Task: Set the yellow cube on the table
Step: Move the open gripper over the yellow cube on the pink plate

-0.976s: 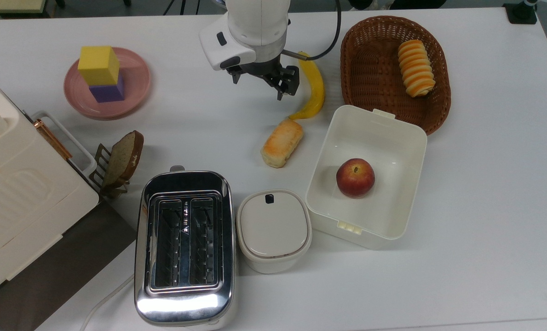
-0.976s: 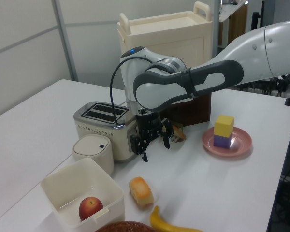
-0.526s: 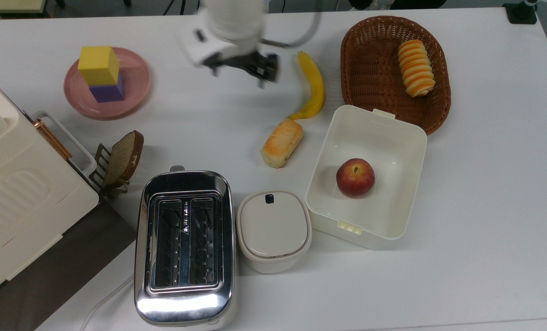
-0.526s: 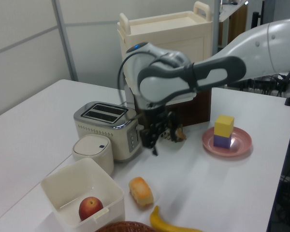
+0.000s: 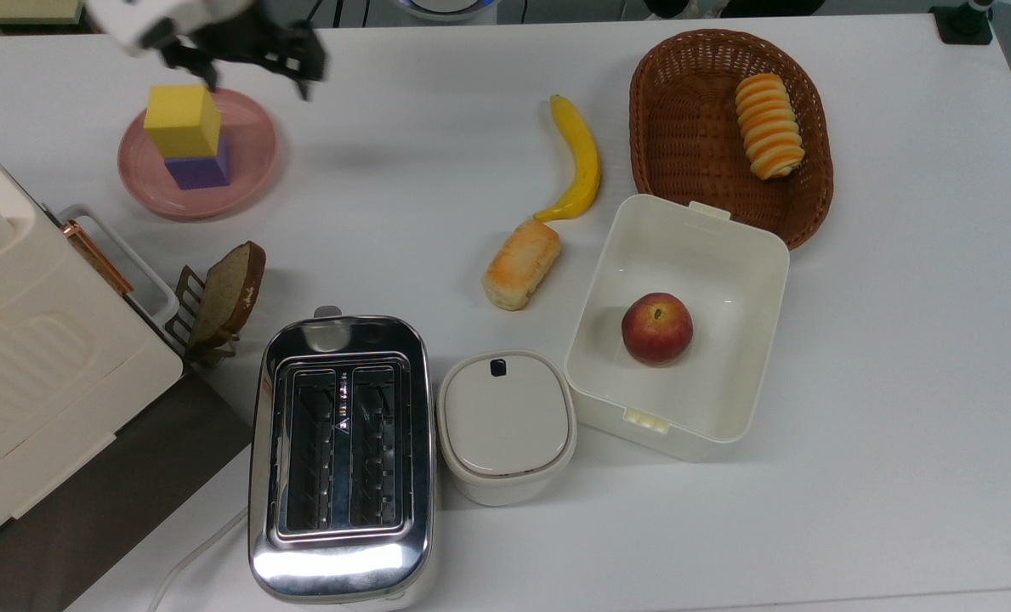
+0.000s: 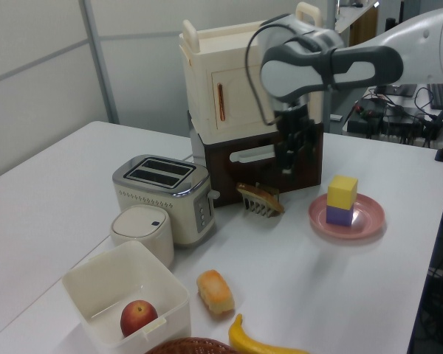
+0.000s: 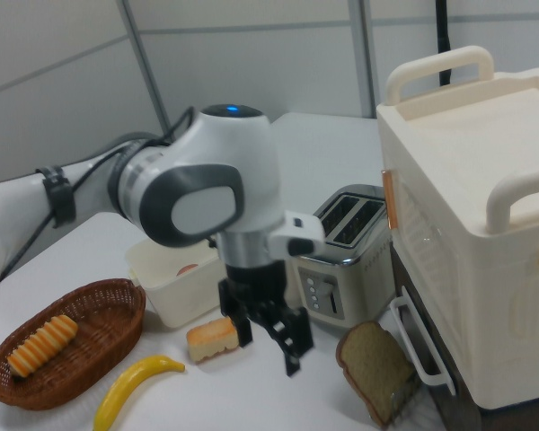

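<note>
**Open gripper hung above the pink plate, yellow cube untouched on the purple one**

The pink plate [image 5: 250, 174] served as the landmark on the table [image 5: 896, 357]; on it stood the purple cube [image 5: 203, 170], and squarely on top of that sat the yellow cube [image 5: 182, 119], upright and not touching the table; the left view showed the same stack, the yellow cube [image 6: 342, 191] above the purple cube [image 6: 340, 215] at the middle of the pink plate [image 6: 368, 220].

The gripper [image 5: 254, 59] hung in the air over the plate's far edge in the top view, its two dark fingers spread apart with nothing between them; in the left view the gripper [image 6: 295, 151] was raised to the left view's left of the plate, clear of both cubes; in the right view the gripper [image 7: 268, 346] pointed down with its fingers parted and empty.

In the top view, below the plate stood a slice of bread [image 5: 231, 293] in a small rack; further below was the toaster [image 5: 339, 459]; to the top view's right of the plate, well apart from it, lay the banana [image 5: 580, 161], and beyond that the wicker basket [image 5: 684, 110]; a bread roll [image 5: 522, 265] lay just below the banana's tip; an apple [image 5: 656, 328] sat in the white box [image 5: 747, 263].
</note>
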### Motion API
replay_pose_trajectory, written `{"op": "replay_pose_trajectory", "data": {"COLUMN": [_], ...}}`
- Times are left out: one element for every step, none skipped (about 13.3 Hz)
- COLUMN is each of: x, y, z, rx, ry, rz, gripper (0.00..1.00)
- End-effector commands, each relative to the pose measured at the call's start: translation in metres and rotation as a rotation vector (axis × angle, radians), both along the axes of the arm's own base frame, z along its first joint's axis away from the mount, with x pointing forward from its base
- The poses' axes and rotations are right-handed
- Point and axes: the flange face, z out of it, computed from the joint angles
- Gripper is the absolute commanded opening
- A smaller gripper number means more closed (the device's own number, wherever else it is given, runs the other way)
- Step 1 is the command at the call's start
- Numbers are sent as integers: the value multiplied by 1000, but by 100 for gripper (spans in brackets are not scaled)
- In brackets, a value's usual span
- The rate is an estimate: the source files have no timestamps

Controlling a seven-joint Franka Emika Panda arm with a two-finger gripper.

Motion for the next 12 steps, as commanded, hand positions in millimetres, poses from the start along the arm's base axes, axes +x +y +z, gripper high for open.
{"op": "replay_pose_trajectory", "data": {"x": [-16, -23, -31, -36, -40, -40, -42, -45, -48, -50, -51, -51], "y": [-44, -60, -74, -81, -87, -87, -88, -89, -90, -91, -91, -90], "z": [-8, -17, -27, -37, -47, -55, -63, -69, -74, -80, -87, -95], "rx": [0, 4, 6, 4, -5, -14, -20, -26, -33, -38, -46, -51], "ry": [17, 20, 16, 10, 4, -1, 3, 10, 18, 25, 22, 9], "rz": [65, 70, 72, 69, 63, 69, 71, 74, 78, 83, 87, 92], "gripper": [100, 100, 100, 100, 100, 100, 100, 100, 100, 100, 100, 100]}}
